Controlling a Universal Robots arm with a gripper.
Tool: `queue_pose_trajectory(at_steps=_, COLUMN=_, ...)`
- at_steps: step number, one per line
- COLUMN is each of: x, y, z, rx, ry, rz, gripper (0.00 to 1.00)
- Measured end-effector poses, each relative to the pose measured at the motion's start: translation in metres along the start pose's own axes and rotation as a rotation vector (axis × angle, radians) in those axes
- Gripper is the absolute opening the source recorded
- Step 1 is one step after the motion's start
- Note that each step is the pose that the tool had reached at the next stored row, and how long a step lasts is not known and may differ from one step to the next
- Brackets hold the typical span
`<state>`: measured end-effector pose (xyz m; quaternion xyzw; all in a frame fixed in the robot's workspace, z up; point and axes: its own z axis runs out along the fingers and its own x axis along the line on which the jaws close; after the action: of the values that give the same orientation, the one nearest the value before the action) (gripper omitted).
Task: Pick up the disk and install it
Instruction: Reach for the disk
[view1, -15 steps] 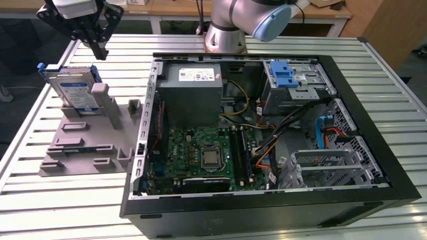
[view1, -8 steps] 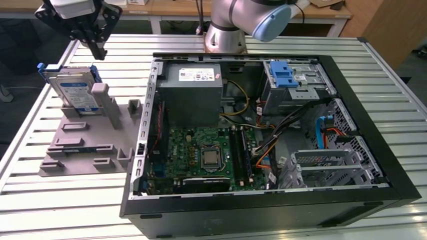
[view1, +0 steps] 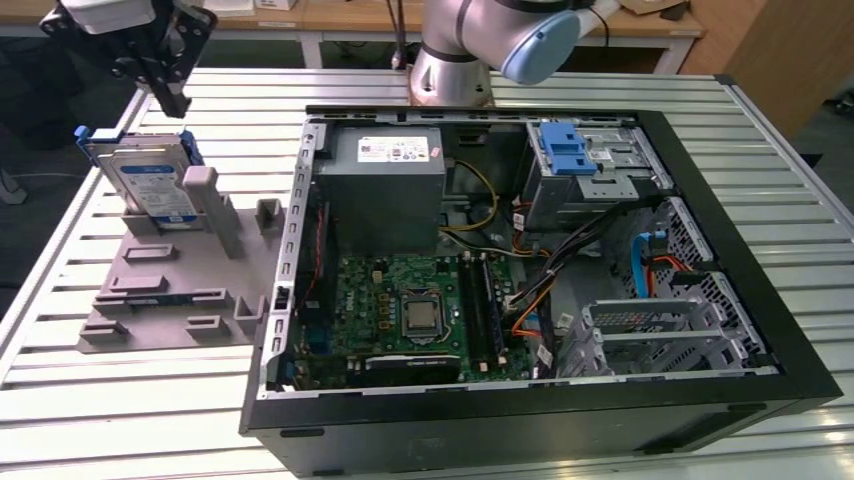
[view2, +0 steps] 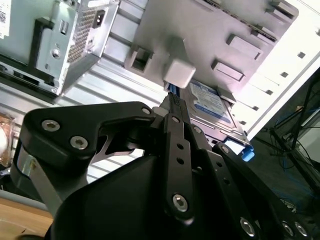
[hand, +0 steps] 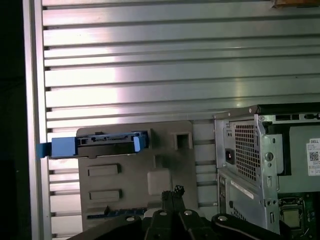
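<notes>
While the gripper (view1: 174, 103) hangs over the far end of the grey fixture (view1: 174, 290), its fingers are pressed together and they hold nothing. The disk (view1: 144, 180) stands on its edge in a slot of this fixture, almost upright, with the white-and-blue label turned to the exterior camera and the blue caddy around it. The fingertips are just above the top edge of the disk and do not touch it. The fixture lies on the slatted metal table (view1: 134, 420), at the exterior view's left of the open computer case (view1: 534, 420), a little apart from it. Inside the case, a blue bay (view1: 567, 150) sits at the far side, next to the grey power supply (view1: 387, 175). In the first wrist view the gripper (hand: 172, 191) points down at the fixture (hand: 130, 180), and the disk (hand: 107, 144) shows from above as a thin blue bar. In the second wrist view the closed gripper (view2: 173, 102) is near the disk (view2: 210, 102), which leans in the fixture (view2: 210, 30).
</notes>
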<state>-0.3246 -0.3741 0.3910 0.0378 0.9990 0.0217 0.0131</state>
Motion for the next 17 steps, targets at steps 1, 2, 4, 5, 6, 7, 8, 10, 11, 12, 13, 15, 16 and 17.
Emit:
queue_pose_trajectory(at_steps=1, x=0.0046, y=0.0012, z=0.0001, rx=0.0, ry=0.0, rz=0.0, gripper=0.11)
queue_pose_trajectory(at_steps=2, x=0.0083, y=0.0024, z=0.0003, rx=0.0001, ry=0.0002, rz=0.0, gripper=0.11)
queue_pose_trajectory(at_steps=4, x=0.0162, y=0.0043, z=0.0009, rx=0.0, ry=0.0002, rz=0.0, gripper=0.11)
queue_pose_trajectory(at_steps=5, x=0.0204, y=0.0054, z=0.0014, rx=0.0001, ry=0.0002, rz=0.0, gripper=0.11)
queue_pose_trajectory(at_steps=6, x=0.0248, y=0.0066, z=0.002, rx=0.0, ry=0.0001, rz=0.0, gripper=0.11)
queue_pose_trajectory(at_steps=7, x=0.0294, y=0.008, z=0.0029, rx=0.0001, ry=0.0002, rz=0.0, gripper=0.11)
queue_pose_trajectory(at_steps=8, x=0.0341, y=0.0099, z=0.0041, rx=0.0, ry=0.0002, rz=0.0, gripper=0.11)
queue_pose_trajectory(at_steps=10, x=0.0418, y=0.0132, z=0.0057, rx=0.0002, ry=0.0004, rz=0.0, gripper=0.11)
queue_pose_trajectory(at_steps=11, x=0.0456, y=0.0142, z=0.0066, rx=0.0001, ry=0.0007, rz=0.0, gripper=0.11)
queue_pose_trajectory(at_steps=12, x=0.0494, y=0.0147, z=0.0074, rx=0.0001, ry=0.0011, rz=0.0, gripper=0.11)
queue_pose_trajectory(at_steps=13, x=0.0541, y=0.0149, z=0.0084, rx=0.0001, ry=0.0013, rz=0.0, gripper=0.11)
queue_pose_trajectory(at_steps=15, x=0.0628, y=0.0154, z=0.0103, rx=0.0002, ry=0.0018, rz=0.0, gripper=0.11)
queue_pose_trajectory(at_steps=16, x=0.0671, y=0.0157, z=0.0113, rx=0.0002, ry=0.002, rz=0.0, gripper=0.11)
queue_pose_trajectory(at_steps=17, x=0.0712, y=0.0161, z=0.0123, rx=0.0002, ry=0.0023, rz=0.0, gripper=0.11)
